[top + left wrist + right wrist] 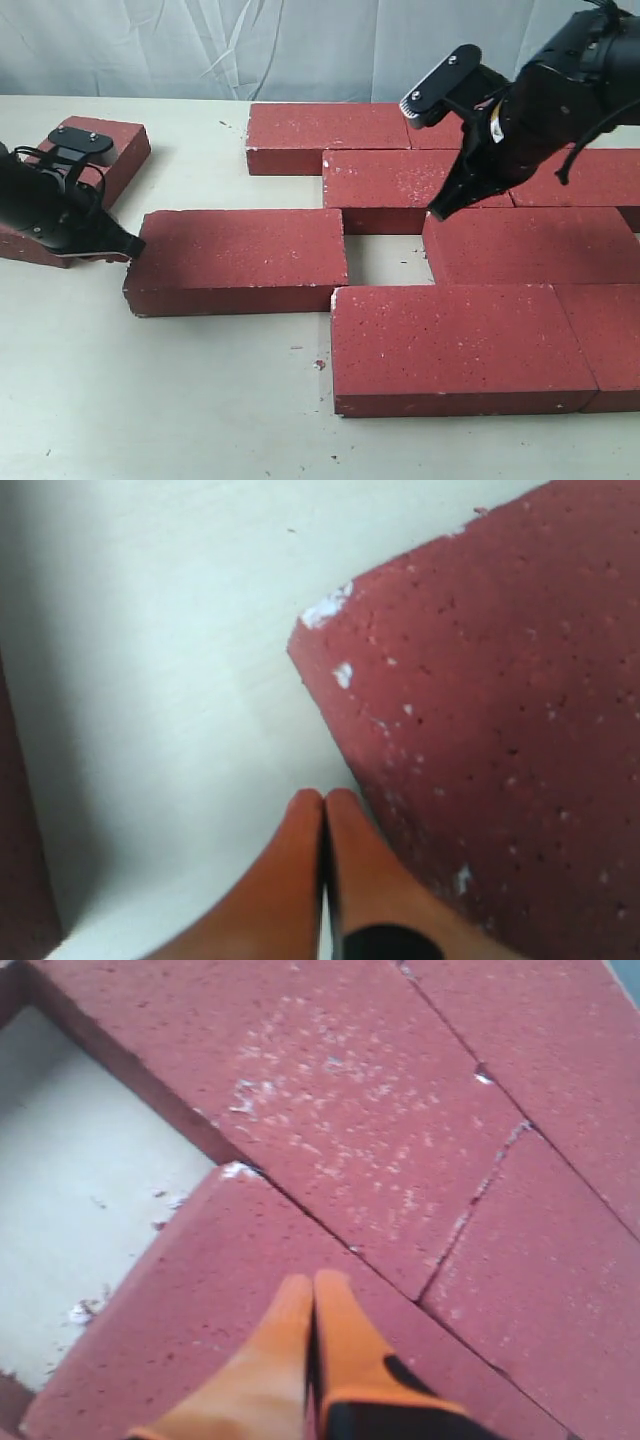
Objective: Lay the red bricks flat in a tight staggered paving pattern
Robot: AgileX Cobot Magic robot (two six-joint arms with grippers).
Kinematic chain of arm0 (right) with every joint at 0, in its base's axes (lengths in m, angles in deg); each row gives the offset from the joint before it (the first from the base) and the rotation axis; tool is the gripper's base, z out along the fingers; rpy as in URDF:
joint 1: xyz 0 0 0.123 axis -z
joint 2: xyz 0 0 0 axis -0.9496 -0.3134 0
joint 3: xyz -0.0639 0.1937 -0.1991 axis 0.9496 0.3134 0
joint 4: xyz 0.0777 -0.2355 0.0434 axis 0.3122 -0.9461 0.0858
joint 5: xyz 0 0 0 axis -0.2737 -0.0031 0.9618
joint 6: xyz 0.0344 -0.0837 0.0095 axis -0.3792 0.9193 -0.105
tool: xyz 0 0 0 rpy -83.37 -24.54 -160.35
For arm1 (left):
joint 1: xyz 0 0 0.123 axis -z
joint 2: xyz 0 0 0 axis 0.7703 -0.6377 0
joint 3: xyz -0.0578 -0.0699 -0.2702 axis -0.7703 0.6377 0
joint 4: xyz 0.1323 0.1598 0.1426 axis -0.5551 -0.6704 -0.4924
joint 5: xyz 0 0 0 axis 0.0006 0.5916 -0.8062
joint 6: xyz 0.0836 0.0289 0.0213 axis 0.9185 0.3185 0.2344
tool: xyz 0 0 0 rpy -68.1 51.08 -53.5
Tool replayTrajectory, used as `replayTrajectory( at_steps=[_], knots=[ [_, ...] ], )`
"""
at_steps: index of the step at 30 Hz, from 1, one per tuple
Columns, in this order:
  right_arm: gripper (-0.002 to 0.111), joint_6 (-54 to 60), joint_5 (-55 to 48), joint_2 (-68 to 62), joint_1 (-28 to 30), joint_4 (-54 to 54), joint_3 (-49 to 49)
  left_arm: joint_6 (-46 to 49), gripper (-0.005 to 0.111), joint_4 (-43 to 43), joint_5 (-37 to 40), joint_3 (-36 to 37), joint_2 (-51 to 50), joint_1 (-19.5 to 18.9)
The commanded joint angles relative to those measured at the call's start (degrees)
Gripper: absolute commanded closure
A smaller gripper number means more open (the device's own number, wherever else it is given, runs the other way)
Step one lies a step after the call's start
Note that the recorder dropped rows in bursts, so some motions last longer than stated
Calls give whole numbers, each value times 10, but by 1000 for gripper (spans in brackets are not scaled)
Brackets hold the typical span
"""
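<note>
Several dark red bricks lie flat in staggered rows at the right. One red brick (240,260) (500,710) sits apart at the left of the third row, a bare gap (383,257) between it and the neighbouring brick (530,245) (230,1310). My left gripper (133,246) (324,798) is shut and empty, its tips against that loose brick's left end. My right gripper (437,213) (313,1282) is shut and empty, tips above the top left corner of the neighbouring brick. Another brick (110,150) lies at the far left behind the left arm.
The pale table (180,400) stretches open in front and to the left. A crumpled white backdrop (200,50) hangs behind. Small red crumbs (318,364) lie near the front brick (455,345).
</note>
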Motion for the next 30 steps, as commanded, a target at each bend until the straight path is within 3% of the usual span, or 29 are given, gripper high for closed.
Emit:
replayTrajectory(
  at_steps=[1, 8, 14, 19, 30],
  knots=[
    [108, -31, 78, 23, 55, -10, 34, -7, 107, -5, 0, -1, 0, 8],
    [108, -31, 100, 24, 118, 35, 42, -15, 107, 1, 5, -1, 0, 8],
    [108, -31, 128, 23, 118, 53, 42, -15, 107, 6, 8, -1, 0, 9],
    [108, -31, 128, 23, 118, 59, 42, -13, 107, 6, -13, -1, 0, 46],
    [108, -31, 137, 23, 118, 66, 42, -11, 107, 20, -10, -6, 0, 51]
  ],
)
